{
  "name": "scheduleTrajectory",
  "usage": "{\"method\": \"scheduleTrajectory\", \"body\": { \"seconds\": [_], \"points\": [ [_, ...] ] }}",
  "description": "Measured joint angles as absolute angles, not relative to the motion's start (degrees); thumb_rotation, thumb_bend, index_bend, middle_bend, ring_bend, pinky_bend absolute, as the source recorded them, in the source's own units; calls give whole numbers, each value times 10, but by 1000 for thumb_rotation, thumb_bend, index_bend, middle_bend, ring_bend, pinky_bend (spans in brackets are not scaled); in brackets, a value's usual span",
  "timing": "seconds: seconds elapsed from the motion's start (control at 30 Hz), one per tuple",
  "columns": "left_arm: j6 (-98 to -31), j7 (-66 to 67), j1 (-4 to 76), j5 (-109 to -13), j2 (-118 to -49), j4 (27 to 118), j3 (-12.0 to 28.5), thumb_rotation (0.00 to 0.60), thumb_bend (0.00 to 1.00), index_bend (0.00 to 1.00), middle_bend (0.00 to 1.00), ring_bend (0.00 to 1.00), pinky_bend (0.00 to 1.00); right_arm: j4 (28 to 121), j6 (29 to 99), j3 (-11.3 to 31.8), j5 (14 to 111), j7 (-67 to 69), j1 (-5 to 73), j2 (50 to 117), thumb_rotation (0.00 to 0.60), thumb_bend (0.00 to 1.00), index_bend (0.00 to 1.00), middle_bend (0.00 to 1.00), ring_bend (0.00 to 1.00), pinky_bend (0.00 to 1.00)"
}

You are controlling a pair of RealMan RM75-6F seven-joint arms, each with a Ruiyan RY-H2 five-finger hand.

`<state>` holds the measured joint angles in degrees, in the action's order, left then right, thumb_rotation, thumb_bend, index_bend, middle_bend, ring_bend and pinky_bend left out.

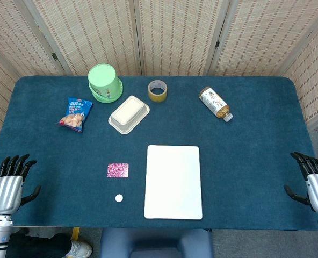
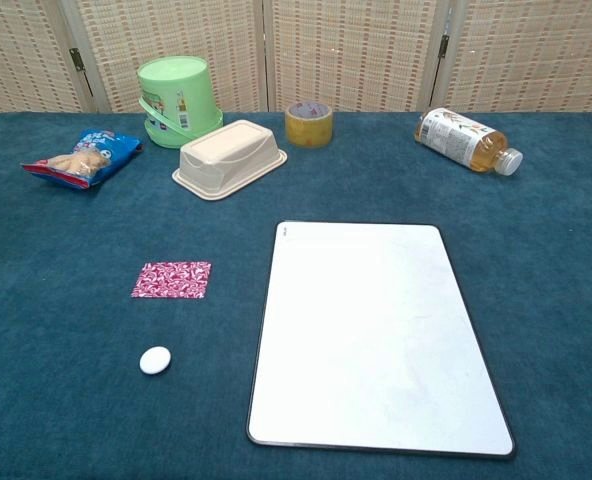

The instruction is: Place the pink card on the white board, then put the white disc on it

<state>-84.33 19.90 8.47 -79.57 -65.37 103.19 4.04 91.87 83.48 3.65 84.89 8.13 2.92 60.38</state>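
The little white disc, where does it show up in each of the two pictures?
Head view: the white disc lies lower left of centre, below the pink card and left of the white board.
Chest view: the disc sits lower left, again below the card.
Shared landmark: the white board, just right of the disc in both.

No legible text anywhere. Snack bag (image 2: 79, 157) has print, too blurred to read. Bottle (image 2: 465, 138) label shows marks, unreadable. Green bucket (image 2: 179, 99) carries a small label strip, also too small. Pink card (image 2: 172, 280): pattern only, no letters.
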Motion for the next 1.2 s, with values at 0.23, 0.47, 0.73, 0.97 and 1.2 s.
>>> {"method": "scheduleTrajectory", "body": {
  "seconds": [0.23, 0.47, 0.73, 0.97, 1.2],
  "points": [
    [-840, 197, 85, -797, -655, 1028, 40, 600, 355, 230, 134, 96, 0, 921, 835, 36, 850, 78, 30, 603, 600, 292, 113, 152, 120, 114],
    [-832, 195, 93, -801, -655, 1026, 43, 600, 355, 234, 134, 96, 0, 923, 838, 36, 850, 77, 29, 603, 600, 292, 113, 152, 122, 114],
    [-799, 199, 123, -809, -660, 1025, 53, 600, 355, 245, 134, 104, 0, 923, 839, 37, 849, 78, 29, 600, 600, 292, 113, 152, 122, 114],
    [-734, 217, 172, -804, -670, 1023, 65, 600, 356, 240, 134, 105, 0, 925, 841, 39, 849, 77, 29, 596, 600, 292, 113, 152, 122, 114],
    [-641, 216, 233, -776, -684, 1023, 77, 600, 355, 227, 125, 104, 0, 925, 846, 38, 848, 77, 26, 596, 600, 292, 114, 152, 121, 114]
  ]
}}
